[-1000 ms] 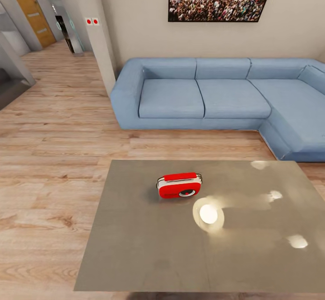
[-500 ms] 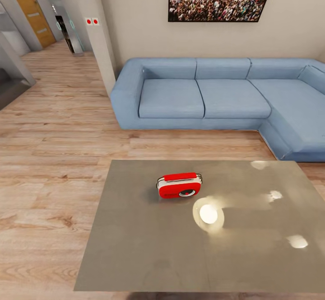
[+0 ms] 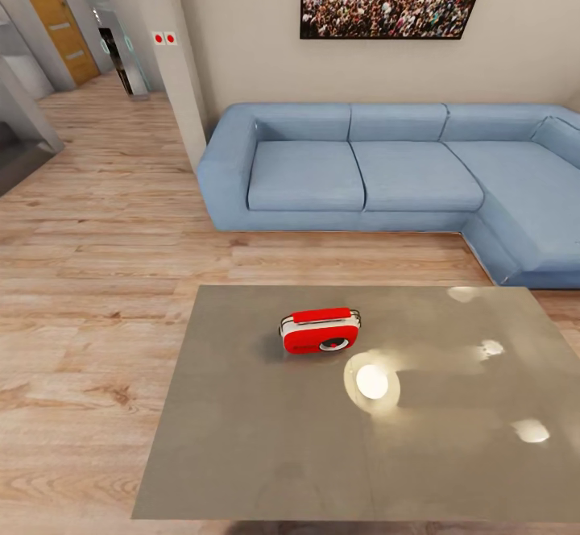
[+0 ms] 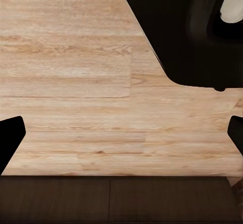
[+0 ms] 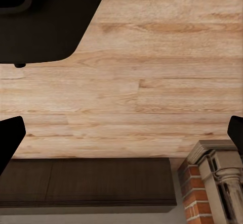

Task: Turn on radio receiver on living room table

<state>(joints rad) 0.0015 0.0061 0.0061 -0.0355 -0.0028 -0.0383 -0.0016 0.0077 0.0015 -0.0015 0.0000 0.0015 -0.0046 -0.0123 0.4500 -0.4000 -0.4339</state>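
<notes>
Nothing has moved vs 1 s ago: radio (image 3: 321,331) sits upright left of mid-table (image 3: 242,438), dial facing the robot, sofa (image 3: 387,172) behind. Left fingers (image 4: 11,138) and right fingers (image 5: 11,135) are spread wide, holding nothing, aimed at floor (image 4: 76,82). Risk, imo: a long reach nudges the light radio across the glossy top w/o switching it on; no readable writing.

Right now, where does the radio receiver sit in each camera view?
Head view: the red radio receiver stands on the glossy grey-brown table, left of the table's middle, its dial facing the camera.
Left wrist view: not in it; plank floor under the open gripper.
Right wrist view: not in it; floor and a brick column.
Shared landmark: the light wood plank floor.
</notes>
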